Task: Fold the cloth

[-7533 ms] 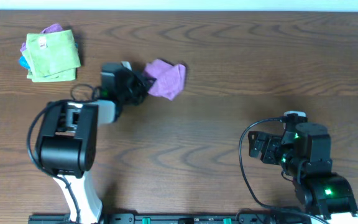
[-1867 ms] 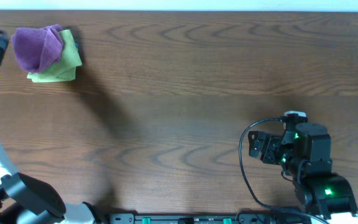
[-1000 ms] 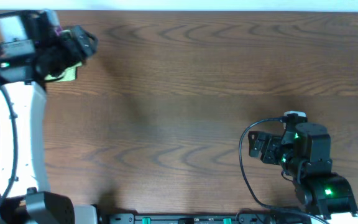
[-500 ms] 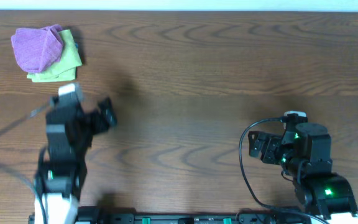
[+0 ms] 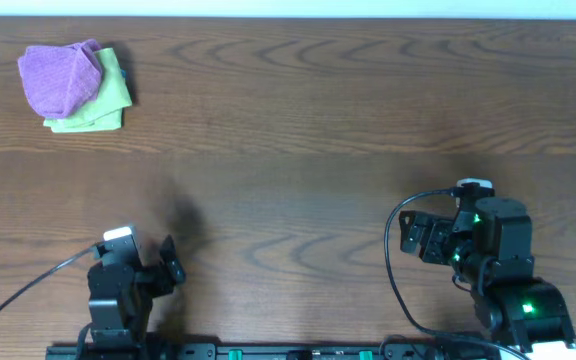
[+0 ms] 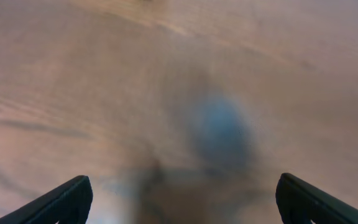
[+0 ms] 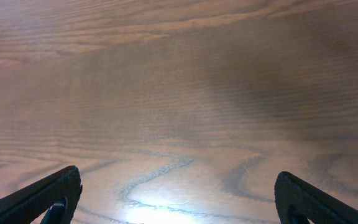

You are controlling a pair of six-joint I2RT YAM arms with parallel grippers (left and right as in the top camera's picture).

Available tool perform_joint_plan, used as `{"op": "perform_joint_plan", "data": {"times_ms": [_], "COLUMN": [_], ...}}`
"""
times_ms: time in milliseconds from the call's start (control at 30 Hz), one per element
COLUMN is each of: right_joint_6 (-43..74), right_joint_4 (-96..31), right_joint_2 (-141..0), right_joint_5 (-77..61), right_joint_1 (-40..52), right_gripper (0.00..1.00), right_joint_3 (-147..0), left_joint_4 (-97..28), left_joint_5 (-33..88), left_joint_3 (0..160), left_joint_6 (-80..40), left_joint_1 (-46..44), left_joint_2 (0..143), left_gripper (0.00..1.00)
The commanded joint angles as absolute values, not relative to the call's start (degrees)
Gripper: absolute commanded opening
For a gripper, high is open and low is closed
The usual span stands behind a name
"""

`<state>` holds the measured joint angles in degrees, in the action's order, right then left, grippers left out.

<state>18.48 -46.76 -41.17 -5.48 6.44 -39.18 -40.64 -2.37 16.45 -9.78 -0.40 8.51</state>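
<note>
The purple cloth (image 5: 58,76) lies in a folded bundle at the far left of the table, resting on top of a lime-green folded cloth (image 5: 105,101). My left gripper (image 5: 167,269) sits low by the front edge, far from the cloth, and is open with nothing in it. In the left wrist view its fingertips (image 6: 58,203) stand wide apart over blurred bare wood. My right gripper (image 5: 412,236) rests at the front right, also open and empty. In the right wrist view its fingertips (image 7: 48,196) frame only wood grain.
The brown wooden table (image 5: 328,110) stretches between the arms and the cloth stack. A black cable (image 5: 396,262) loops beside the right arm. The rail of the arm bases (image 5: 288,351) runs along the front edge.
My left arm has drawn back from the cloth stack at the far left to the front edge. The purple cloth stays on the green one. The right arm has not moved.
</note>
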Motion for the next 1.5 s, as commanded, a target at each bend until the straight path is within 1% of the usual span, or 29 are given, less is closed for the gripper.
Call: {"op": "perform_joint_plan", "data": {"times_ms": [0,133,400,567,1333,1467], "right_joint_6": [19.07,19.07,19.07,19.07,19.07,18.44], "right_joint_4": [-46.72,-46.72,-46.72,-46.72,-46.72,-47.88], "right_joint_2": [-40.88,-40.88,-40.88,-40.88,-40.88,-39.16], "right_joint_5": [-4.91,-4.91,-4.91,-4.91,-4.91,-4.86], "right_joint_1": [5.91,5.91,5.91,5.91,5.91,6.81], "right_gripper": [0.99,0.99,0.99,0.99,0.99,0.99], "right_joint_3": [-39.24,-39.27,-39.27,-39.24,-39.27,-39.24], "left_joint_4": [-43.55,-46.57,-51.83,-51.83,-51.75,-51.75], "left_joint_5": [-4.03,-4.03,-4.05,-4.08,-4.03,-4.05], "left_joint_3": [15.4,14.7,13.96,13.89,13.69,13.69], "left_joint_6": [-6.17,-5.96,-0.71,3.25,3.46,3.46], "left_joint_1": [-0.36,-0.36,-0.36,-0.36,-0.36,-0.36], "left_joint_2": [5.39,2.81,0.19,0.19,0.21,0.21], "left_gripper": [0.95,0.95,0.95,0.95,0.95,0.95]}}
